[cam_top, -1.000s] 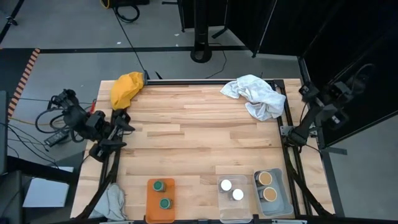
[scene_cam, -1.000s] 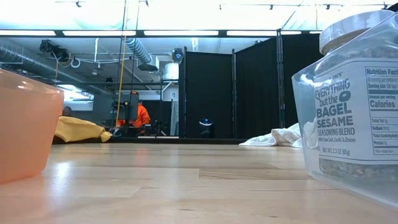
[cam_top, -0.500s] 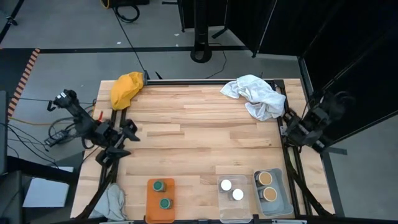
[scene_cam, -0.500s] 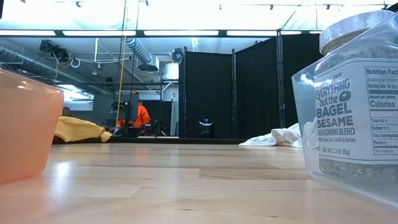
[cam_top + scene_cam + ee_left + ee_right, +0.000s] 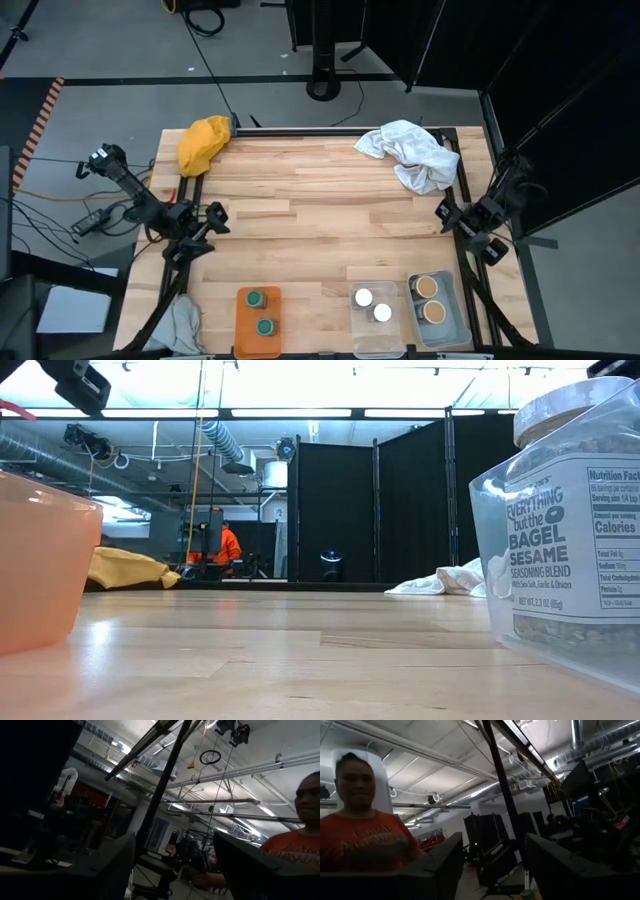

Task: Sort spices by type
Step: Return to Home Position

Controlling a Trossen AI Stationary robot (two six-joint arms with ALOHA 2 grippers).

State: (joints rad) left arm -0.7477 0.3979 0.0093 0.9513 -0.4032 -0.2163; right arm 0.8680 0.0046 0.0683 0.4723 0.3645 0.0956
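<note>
High view, jars: the green-lidded jars [image 5: 256,298] share the orange tray [image 5: 243,322], the white-lidded jars [image 5: 363,297] the clear tray [image 5: 375,342], and the tan-lidded jars [image 5: 427,287] the grey tray [image 5: 449,334]. The trays stand in a row along one edge of the counter [image 5: 320,220]. With one lid colour per tray, the sort looks complete.
High view, arms: the left end effector [image 5: 210,217] hangs at the counter's left edge and the right end effector [image 5: 446,214] at its right edge. Both are well apart from the trays, probably because no jar is loose.
High view, cloths: a yellow cloth [image 5: 203,142] and a white cloth [image 5: 410,152] lie at the opposite corners, out of the way.
Low view: the orange tray's wall is at one side. At the other, a white-lidded sesame-blend jar stands inside the clear tray. Bare counter lies between them, and a distant person [image 5: 229,546] is behind.
Left wrist view: the fingers [image 5: 115,870] are spread with nothing between them, so the end effector is released. The camera looks up at the ceiling and a person [image 5: 300,835], with no jar in sight.
Right wrist view: its fingers [image 5: 555,865] are likewise apart and empty, so it is released and aimed into the room.
</note>
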